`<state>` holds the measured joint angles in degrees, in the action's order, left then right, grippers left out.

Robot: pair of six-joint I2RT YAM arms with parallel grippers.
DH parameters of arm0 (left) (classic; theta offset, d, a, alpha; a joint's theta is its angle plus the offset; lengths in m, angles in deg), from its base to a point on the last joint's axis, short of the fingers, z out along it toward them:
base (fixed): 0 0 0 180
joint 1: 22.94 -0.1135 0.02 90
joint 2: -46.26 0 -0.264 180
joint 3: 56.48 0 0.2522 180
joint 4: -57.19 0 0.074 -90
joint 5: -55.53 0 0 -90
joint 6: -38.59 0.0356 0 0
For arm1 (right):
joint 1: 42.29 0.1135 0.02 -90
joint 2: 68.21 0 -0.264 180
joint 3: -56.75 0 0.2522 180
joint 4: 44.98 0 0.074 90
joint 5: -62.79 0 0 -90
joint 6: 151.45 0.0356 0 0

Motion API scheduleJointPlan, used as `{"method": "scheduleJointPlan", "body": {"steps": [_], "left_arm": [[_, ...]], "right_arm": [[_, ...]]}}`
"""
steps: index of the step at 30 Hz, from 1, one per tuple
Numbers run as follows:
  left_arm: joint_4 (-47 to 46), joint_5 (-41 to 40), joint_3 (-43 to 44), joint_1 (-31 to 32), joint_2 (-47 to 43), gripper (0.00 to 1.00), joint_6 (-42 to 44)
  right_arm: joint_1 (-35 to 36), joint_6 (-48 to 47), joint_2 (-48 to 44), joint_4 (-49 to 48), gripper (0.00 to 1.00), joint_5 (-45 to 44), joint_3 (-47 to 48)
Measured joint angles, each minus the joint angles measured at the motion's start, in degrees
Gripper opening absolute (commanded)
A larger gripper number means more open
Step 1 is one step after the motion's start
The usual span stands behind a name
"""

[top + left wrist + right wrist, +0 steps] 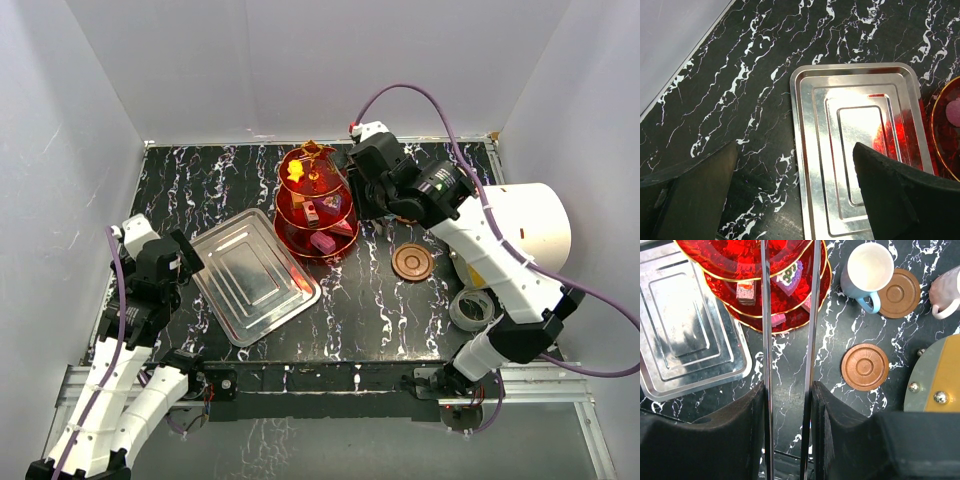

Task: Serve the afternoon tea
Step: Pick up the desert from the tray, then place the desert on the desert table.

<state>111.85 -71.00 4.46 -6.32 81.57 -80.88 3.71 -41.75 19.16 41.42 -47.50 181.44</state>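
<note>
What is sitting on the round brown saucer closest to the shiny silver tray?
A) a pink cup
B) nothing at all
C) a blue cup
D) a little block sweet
B: the round brown saucer nearest the rectangular silver metal tray is bare. The blue cup stands by the other brown saucer, and the pink cup is off at the edge.

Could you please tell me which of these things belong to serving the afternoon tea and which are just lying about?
For the tea: translucent red three-tier stand; small colourful block sweets; blue cup; pink cup; two round brown saucers; rectangular silver metal tray; silver metal tongs in the right gripper.
Lying about: big white cylinder.
</note>
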Motion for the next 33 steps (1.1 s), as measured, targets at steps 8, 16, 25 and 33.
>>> {"method": "scheduleJointPlan", "body": {"steps": [8, 16, 25, 33], "left_arm": [[-0.1, 0.2, 0.0, 0.0, 0.1, 0.99, 0.1], [-0.1, 0.3, 0.0, 0.0, 0.4, 0.99, 0.1], [-0.1, 0.2, 0.0, 0.0, 1.0, 0.99, 0.0], [0.3, -1.5, 0.0, 0.0, -1.4, 0.99, -0.6]], "right_arm": [[-3.7, -3.0, 0.3, -4.0, 0.42, 4.7, -2.1], [-4.2, -3.5, -0.2, -4.3, 0.44, 5.4, -2.1], [-4.4, -0.5, -14.5, -9.1, 0.33, 13.7, -9.5], [-2.1, 2.8, -22.6, -17.2, 0.29, 28.0, -21.5]]}}
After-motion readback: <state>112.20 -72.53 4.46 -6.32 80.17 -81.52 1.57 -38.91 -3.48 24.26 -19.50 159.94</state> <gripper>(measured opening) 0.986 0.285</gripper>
